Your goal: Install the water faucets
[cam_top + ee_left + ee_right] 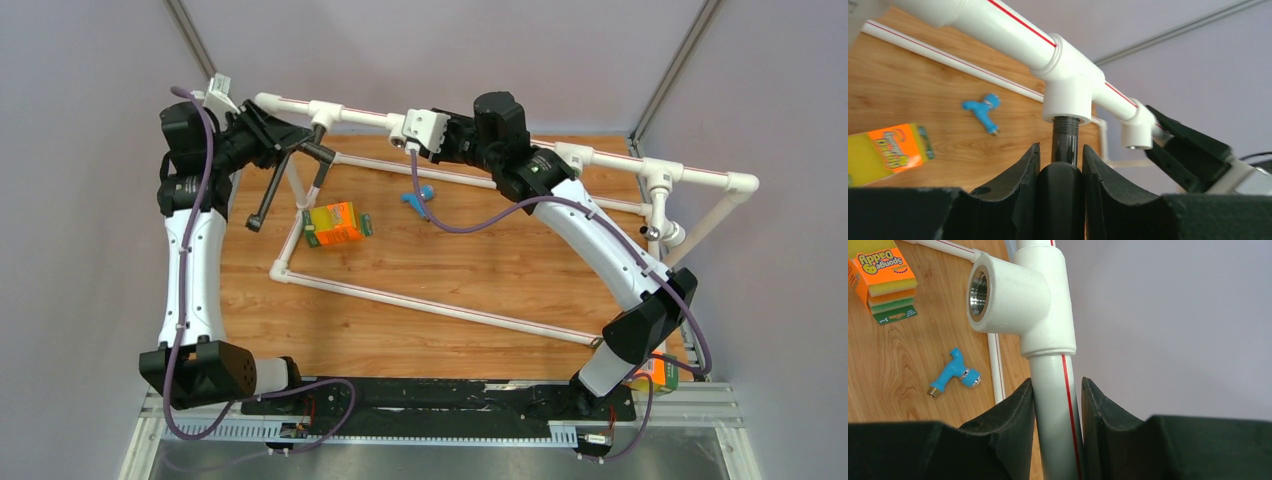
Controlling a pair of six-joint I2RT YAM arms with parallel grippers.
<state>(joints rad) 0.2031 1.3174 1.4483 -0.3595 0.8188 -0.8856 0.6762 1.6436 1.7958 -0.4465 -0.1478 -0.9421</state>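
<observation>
The dark-brown L-shaped faucet hangs at the left end of the white pipe frame's top bar. My left gripper is shut on its body. The faucet's threaded end sits in the mouth of a tee socket, with some thread still showing. My right gripper is shut on the white top pipe, just below an empty tee with a metal threaded socket. A small blue faucet lies loose on the wooden table and also shows in the left wrist view and the right wrist view.
An orange sponge box lies on the table inside the pipe frame, left of the blue faucet. The frame's lower pipes run across the table. More tees sit along the top bar at the right.
</observation>
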